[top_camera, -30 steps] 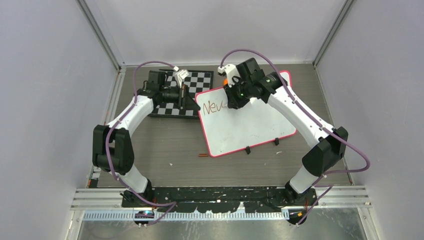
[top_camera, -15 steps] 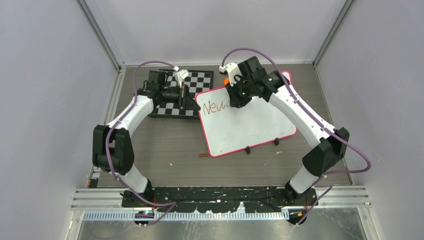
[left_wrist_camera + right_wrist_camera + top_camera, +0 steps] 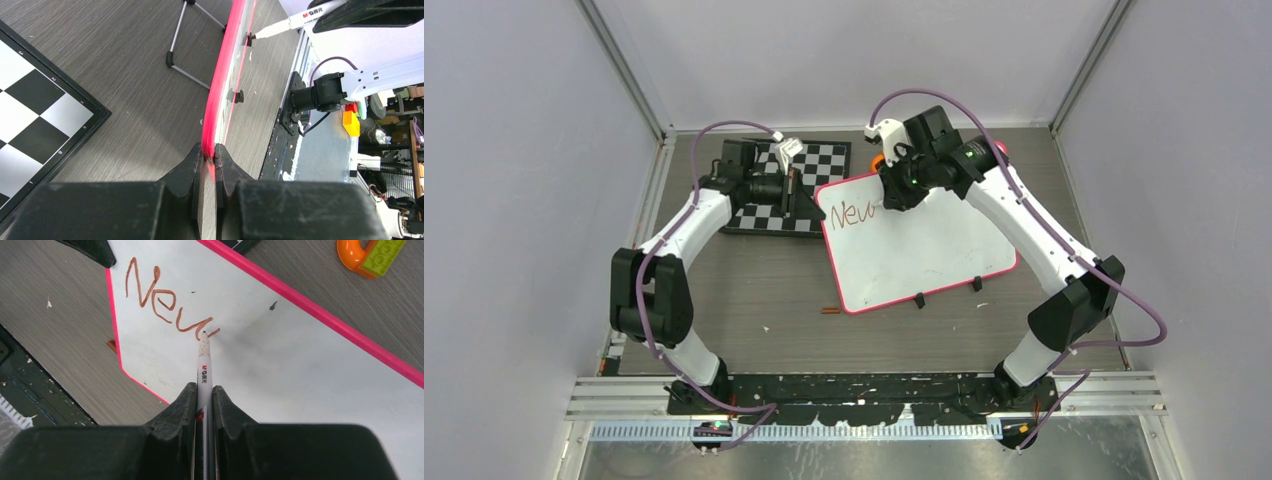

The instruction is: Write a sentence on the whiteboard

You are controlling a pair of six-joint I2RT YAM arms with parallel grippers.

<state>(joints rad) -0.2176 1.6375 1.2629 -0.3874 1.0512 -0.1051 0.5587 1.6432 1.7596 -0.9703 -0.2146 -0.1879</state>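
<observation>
The whiteboard (image 3: 924, 250) lies tilted on the table, white with a red-pink rim and two black clips on its near edge. The sentence (image 3: 856, 213) reads "New" in reddish-brown near the board's upper left corner; it also shows in the right wrist view (image 3: 165, 302). My right gripper (image 3: 204, 390) is shut on a white marker (image 3: 204, 365) whose tip is lifted just off the board near the "w". My left gripper (image 3: 210, 152) is shut on the board's pink rim (image 3: 225, 70) at its left edge.
A black-and-white checkerboard (image 3: 789, 185) lies left of the whiteboard, under my left arm. An orange and green toy piece (image 3: 370, 255) sits beyond the board's far edge. A small brown scrap (image 3: 830, 311) lies near the board's lower left corner.
My right gripper has moved the marker rightward and slightly away, finishing the "w" of "New". The left arm and the board have not moved.
</observation>
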